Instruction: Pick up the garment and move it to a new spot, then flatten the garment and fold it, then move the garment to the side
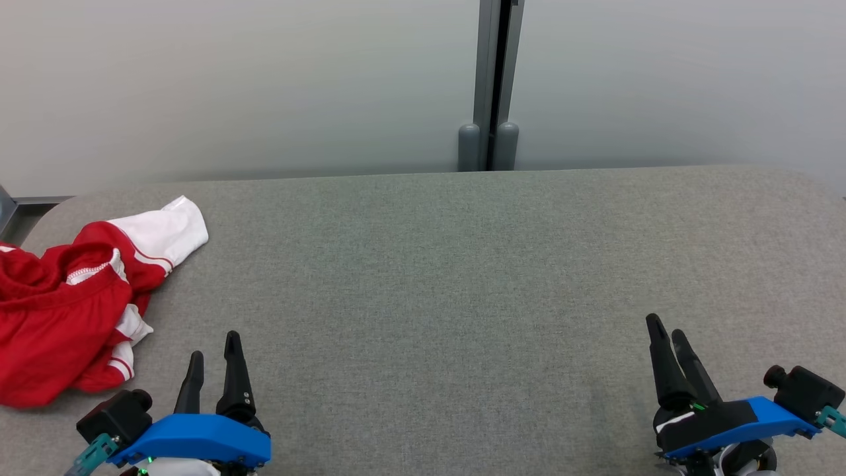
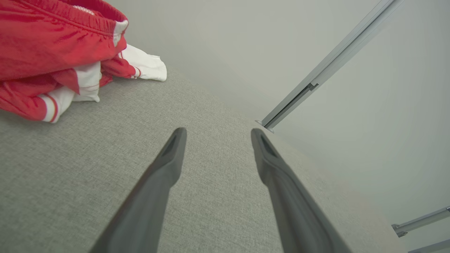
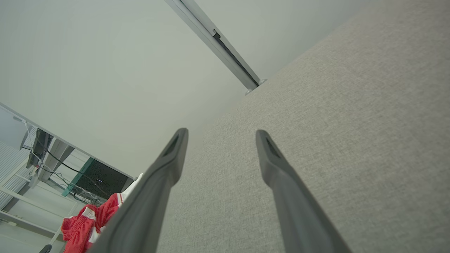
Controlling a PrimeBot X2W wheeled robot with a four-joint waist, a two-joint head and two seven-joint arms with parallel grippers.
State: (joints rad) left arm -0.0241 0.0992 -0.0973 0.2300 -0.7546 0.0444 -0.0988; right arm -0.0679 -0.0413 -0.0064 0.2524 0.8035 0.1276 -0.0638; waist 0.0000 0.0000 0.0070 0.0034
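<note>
I find the left gripper [image 1: 213, 347] released, jaws well apart and holding nothing. It sits at the near left above the grey fabric-covered table [image 1: 423, 264], fingers pointing far. The right gripper [image 1: 666, 327], near right, is likewise released and empty, fingers leaning slightly left. The crumpled red and white fabric garment [image 1: 59, 311] lies at the table's left edge, near the left gripper but apart from it.

Left pincer [image 1: 214, 347], right pincer [image 1: 666, 327]: long tapered black fingers [image 1: 236, 380], blue wrist shells [image 1: 198, 436], black camera blocks [image 1: 115, 416], teal connectors [image 1: 98, 451].
</note>
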